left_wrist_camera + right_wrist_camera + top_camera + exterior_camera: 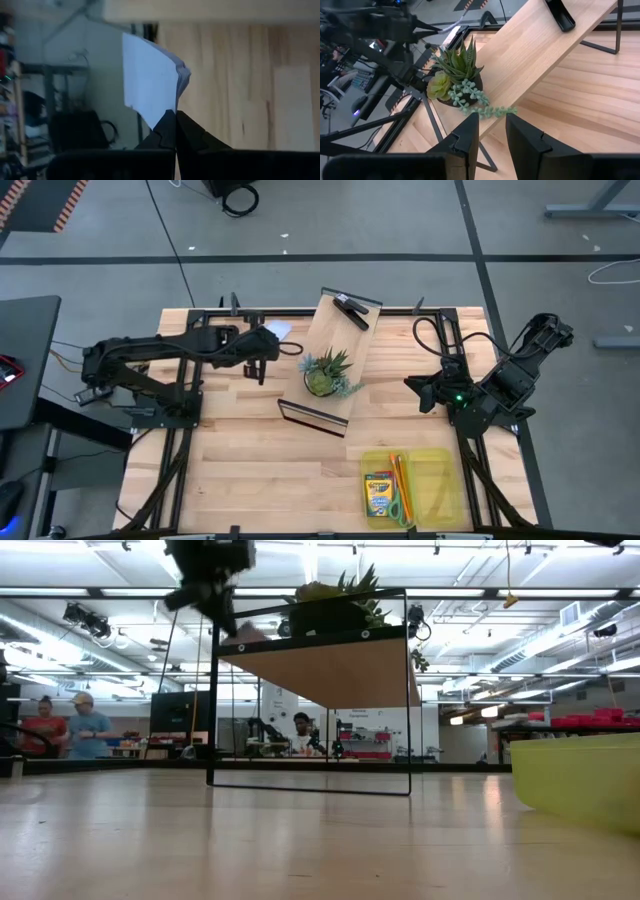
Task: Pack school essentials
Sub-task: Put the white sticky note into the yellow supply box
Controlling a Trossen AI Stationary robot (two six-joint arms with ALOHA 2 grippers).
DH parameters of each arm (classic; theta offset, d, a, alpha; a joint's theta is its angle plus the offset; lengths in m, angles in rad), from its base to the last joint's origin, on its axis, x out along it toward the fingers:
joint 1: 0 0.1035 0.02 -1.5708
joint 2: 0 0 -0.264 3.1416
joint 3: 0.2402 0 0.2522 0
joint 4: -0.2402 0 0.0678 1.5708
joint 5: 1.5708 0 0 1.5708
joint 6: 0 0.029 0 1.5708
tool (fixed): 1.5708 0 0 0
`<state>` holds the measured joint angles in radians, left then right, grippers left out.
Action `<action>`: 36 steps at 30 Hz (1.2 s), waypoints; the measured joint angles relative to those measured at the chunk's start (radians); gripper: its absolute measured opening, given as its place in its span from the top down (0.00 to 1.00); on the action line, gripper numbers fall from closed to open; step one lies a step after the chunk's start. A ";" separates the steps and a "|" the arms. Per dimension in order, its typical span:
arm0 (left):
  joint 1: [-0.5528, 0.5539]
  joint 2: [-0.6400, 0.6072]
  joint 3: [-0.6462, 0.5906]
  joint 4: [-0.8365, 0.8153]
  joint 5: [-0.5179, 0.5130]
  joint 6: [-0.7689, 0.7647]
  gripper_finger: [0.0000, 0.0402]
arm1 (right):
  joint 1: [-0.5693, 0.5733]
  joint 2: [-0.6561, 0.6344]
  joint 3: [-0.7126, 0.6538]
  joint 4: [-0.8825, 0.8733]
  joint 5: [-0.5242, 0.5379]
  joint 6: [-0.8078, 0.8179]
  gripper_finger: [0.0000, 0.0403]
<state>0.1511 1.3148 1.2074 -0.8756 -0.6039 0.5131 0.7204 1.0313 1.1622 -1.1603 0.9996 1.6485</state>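
Note:
My left gripper [272, 345] hangs high over the table's far left, shut on a small pale blue-white pad [150, 75], which also shows in the high view [283, 333]. My right gripper [492, 135] waits open at the right side [415, 385], with nothing between its fingers. A yellow-green crayon box [378, 493], green-handled scissors [401, 506] and orange pencils [396, 470] lie in a yellow bin [440, 480] at the near right. My left gripper pinches the pad's lower edge near a corner [161, 111] between its two shut fingers. The fingers slant down from the table's left. The pad stands out beyond the fingertips, lifted clear of the table, its stacked sheets showing along one side [182, 75].
A tilted wooden shelf on a black frame [330, 355] stands at the middle far side, carrying a spiky green potted plant [325, 372] and a black clip-like object [350, 308]. Bare wood lies in front of it. People show in the room behind [60, 725].

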 joint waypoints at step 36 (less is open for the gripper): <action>-0.314 0.001 0.117 0.592 -0.157 0.424 1.00 | -0.306 0.028 0.000 0.793 -0.189 -1.528 0.69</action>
<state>-0.1628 1.3155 1.3247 -0.2834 -0.7610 0.9371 0.4146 1.0598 1.1622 -0.3672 0.8106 0.1201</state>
